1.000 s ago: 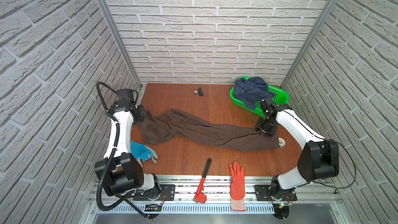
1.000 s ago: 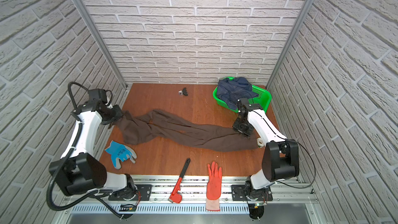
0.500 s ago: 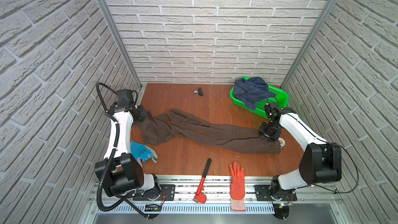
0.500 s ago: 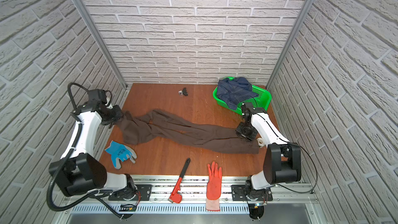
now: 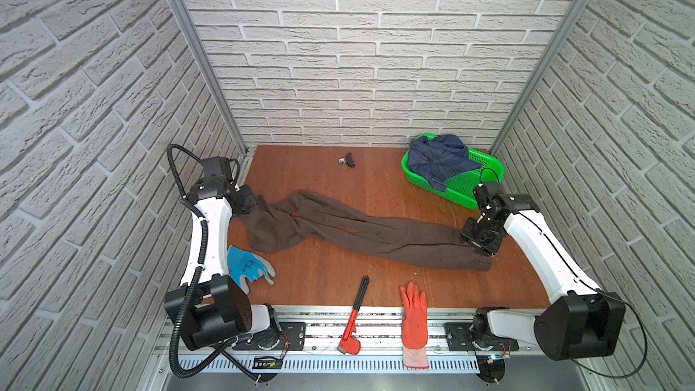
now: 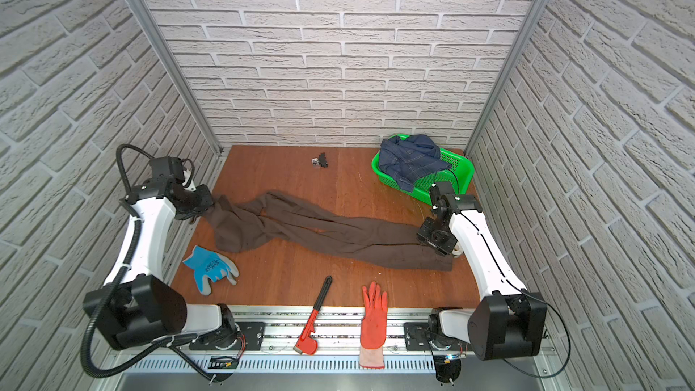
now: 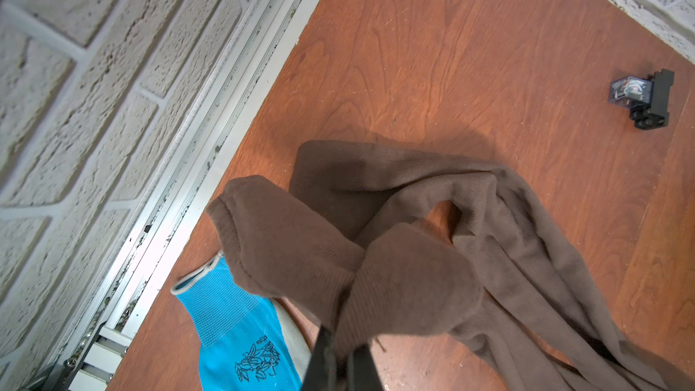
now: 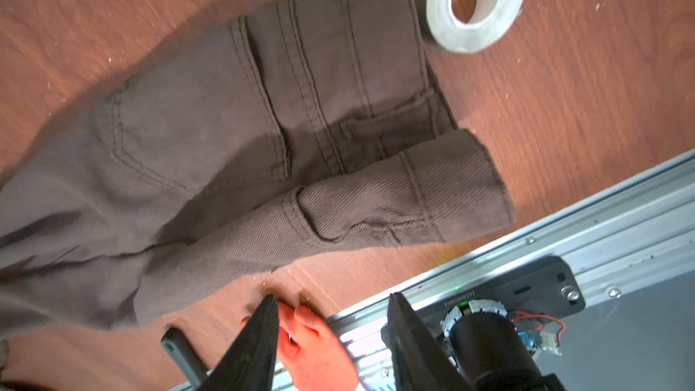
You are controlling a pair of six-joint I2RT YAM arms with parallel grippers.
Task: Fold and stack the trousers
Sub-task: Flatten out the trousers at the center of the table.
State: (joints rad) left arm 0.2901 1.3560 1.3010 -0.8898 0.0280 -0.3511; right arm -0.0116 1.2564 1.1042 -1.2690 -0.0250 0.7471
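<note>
The trousers [image 5: 361,231] lie stretched across the table [image 5: 376,182], running from the left arm at the far left down to the right arm near the right edge, the two legs side by side and wrinkled. The leg ends are bunched at the left gripper [image 7: 340,362], whose fingers are closed tight on the cloth, the hems folding over them just above the wood. The waist end, with its pockets and belt loops, lies flat on the table under the right gripper [image 8: 332,295], whose fingers stand apart with nothing between them. A tape roll [image 8: 475,1] sits just beside the waistband. A blue glove [image 5: 246,267] lies near the leg end, partly under the left arm. At the front edge a red wrench [image 5: 355,317] and an orange glove [image 5: 413,317] lie side by side, both overhanging onto the rail. At the far right corner a green basket [image 5: 462,189] holds a blue denim garment [image 5: 436,159], and a small black part [image 5: 348,160] sits near the back wall.
</note>
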